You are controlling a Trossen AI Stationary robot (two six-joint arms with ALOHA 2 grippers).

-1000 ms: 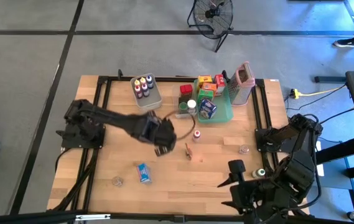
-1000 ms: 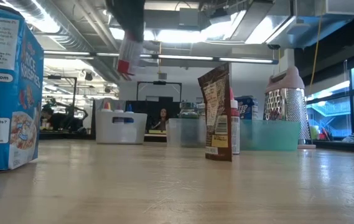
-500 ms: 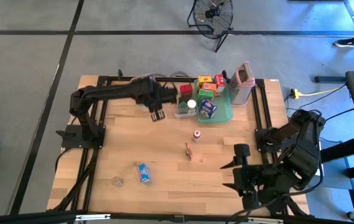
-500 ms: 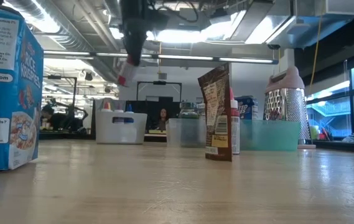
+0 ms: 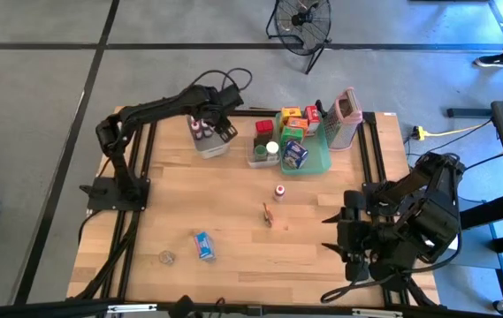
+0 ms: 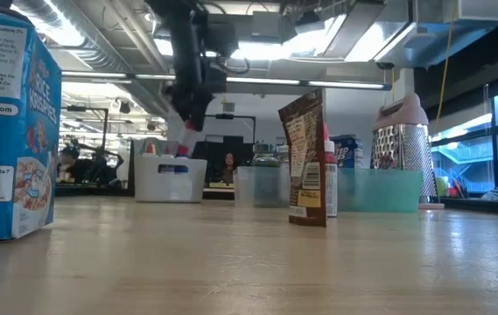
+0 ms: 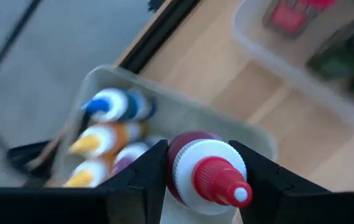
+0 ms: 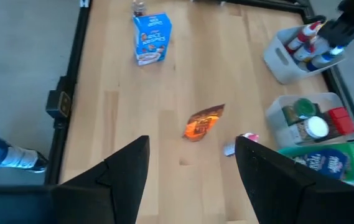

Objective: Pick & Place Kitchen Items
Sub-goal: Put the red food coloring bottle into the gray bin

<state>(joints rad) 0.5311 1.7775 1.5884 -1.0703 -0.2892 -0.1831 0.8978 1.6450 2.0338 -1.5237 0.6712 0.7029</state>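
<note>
My left gripper (image 5: 221, 126) hangs over the clear bin (image 5: 209, 142) at the table's far left, shut on a small dark-red bottle (image 7: 195, 165) with a white cap and a red tip. Squeeze bottles (image 7: 111, 106) with blue and yellow tips stand in that bin. A red-capped bottle (image 5: 279, 191), a brown packet (image 5: 269, 215), a blue cereal box (image 5: 203, 245) and a tiny jar (image 5: 167, 257) sit on the bare wood. My right gripper (image 8: 192, 180) is open with nothing between its fingers, high over the near right of the table. My left gripper pinches the bottle between its two fingers at its shoulder, where the dark-red body meets the white cap (image 7: 180, 171). The fingers come steeply from above. The bottle (image 6: 184, 140) is tilted and lifted clear, above the bin.
A teal tray (image 5: 320, 164) with small boxes and a clear bin (image 5: 263, 152) with jars stand at the far middle. A grater (image 5: 346, 115) stands to their right. The wood between the loose items is bare.
My left gripper has swung from over the table's middle toward the far left, carrying the bottle, and now stands over the squeeze-bottle bin; it has rolled on the way. My right gripper has drifted a little toward the far edge.
</note>
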